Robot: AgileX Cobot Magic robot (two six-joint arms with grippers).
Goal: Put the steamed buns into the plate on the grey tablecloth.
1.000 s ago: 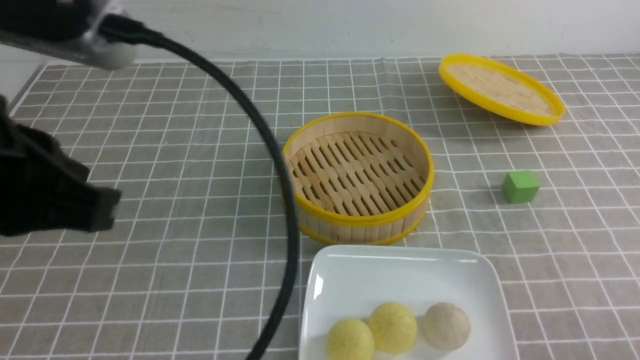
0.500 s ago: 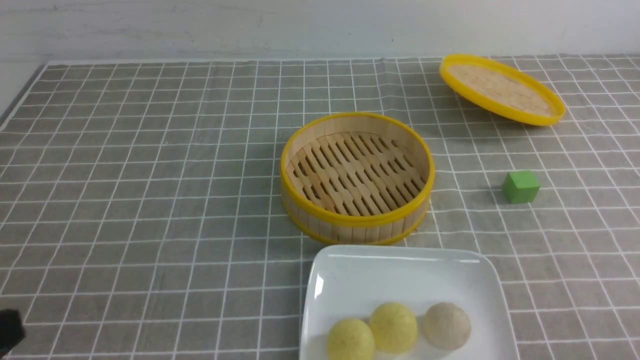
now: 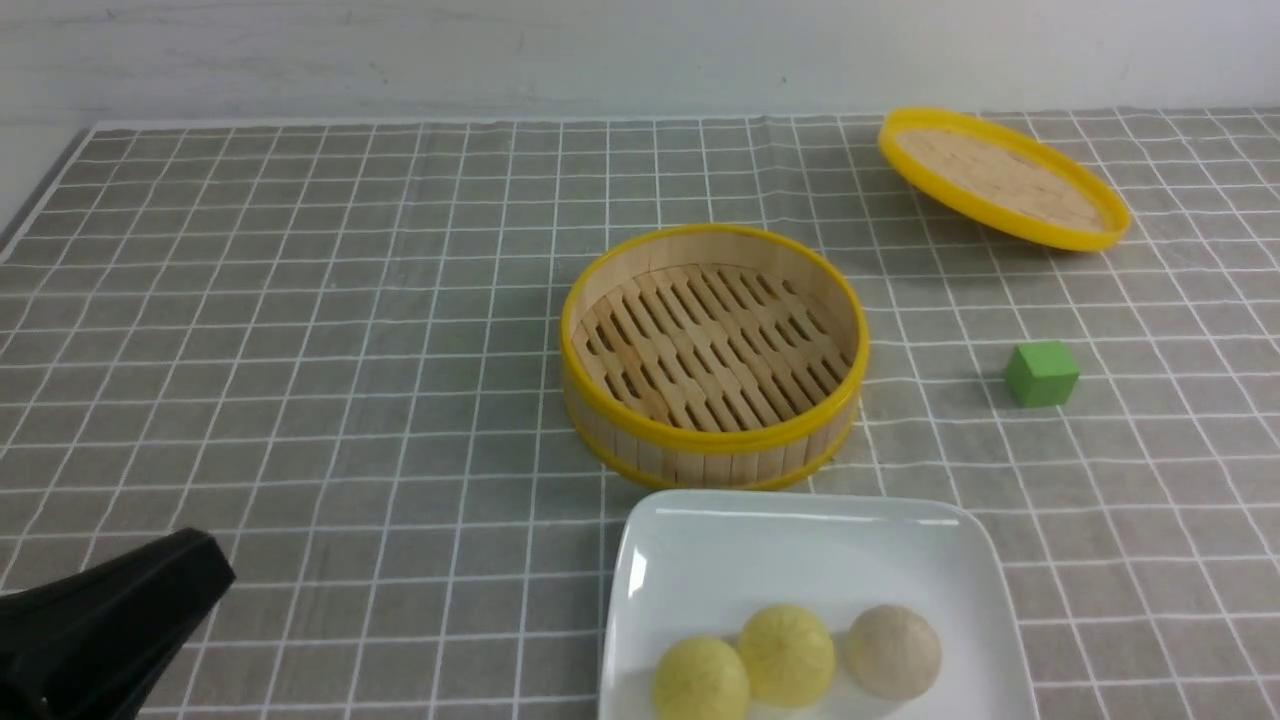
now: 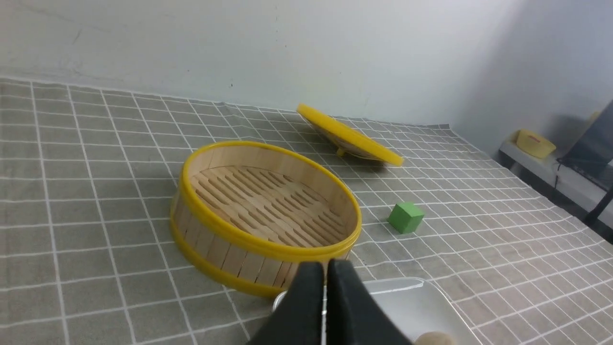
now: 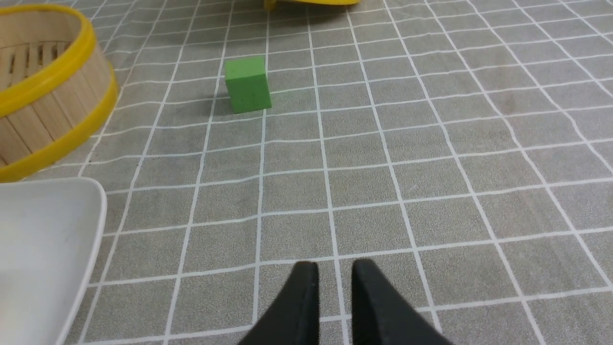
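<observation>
Three steamed buns (image 3: 790, 663) sit at the near edge of the white plate (image 3: 800, 545) on the grey tablecloth (image 3: 300, 350), with the empty bamboo steamer (image 3: 713, 355) just beyond it.

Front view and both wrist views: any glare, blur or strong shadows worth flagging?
Front view: sharp, small glare streak on the white plate, soft shadow under the tilted steamer lid. Left wrist view: end effector soft, out of focus. Right wrist view: even light, green cube crisp.
</observation>
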